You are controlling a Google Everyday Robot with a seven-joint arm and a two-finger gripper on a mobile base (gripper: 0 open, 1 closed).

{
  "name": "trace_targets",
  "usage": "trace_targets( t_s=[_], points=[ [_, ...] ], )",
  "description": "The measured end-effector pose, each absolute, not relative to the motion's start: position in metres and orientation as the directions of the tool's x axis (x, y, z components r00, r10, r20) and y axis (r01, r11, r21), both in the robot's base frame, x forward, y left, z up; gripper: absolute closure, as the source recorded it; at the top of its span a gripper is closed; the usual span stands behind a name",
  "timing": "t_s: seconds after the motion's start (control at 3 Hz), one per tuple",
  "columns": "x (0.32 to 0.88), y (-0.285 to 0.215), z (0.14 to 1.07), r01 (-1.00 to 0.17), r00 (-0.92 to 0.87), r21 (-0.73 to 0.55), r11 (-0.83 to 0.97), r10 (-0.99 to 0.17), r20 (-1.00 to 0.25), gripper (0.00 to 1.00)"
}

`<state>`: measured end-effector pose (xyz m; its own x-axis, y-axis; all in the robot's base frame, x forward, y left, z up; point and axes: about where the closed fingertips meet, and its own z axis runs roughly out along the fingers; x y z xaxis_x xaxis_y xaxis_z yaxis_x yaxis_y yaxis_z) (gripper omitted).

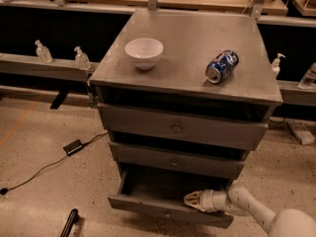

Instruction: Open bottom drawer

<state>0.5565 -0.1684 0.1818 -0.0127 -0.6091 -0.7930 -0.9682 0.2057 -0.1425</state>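
Note:
The grey cabinet [187, 38] has three drawers. The bottom drawer [148, 207] is pulled out toward me, and its dark inside [168, 184] shows. Its small round knob [169, 214] sits at the centre of the front. My gripper [190, 200] reaches in from the lower right on a white arm [247, 209]. Its tip rests at the drawer's front rim, right of centre, just above the front panel. The top drawer [177, 127] and the middle drawer [173, 161] are closed.
A white bowl [143, 52] and a blue can [221, 66] lying on its side rest on the cabinet top. A black power brick with cable [73, 146] lies on the floor at left. A dark post [69, 223] stands at bottom left. Small bottles [81, 58] line the ledge behind.

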Motion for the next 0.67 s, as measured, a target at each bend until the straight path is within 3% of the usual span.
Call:
trace_targets(
  t_s=[0.67],
  points=[
    [0.5461,-0.159,0.177,-0.973,-0.003,-0.132,0.188,-0.583,-0.812,1.0]
  ],
)
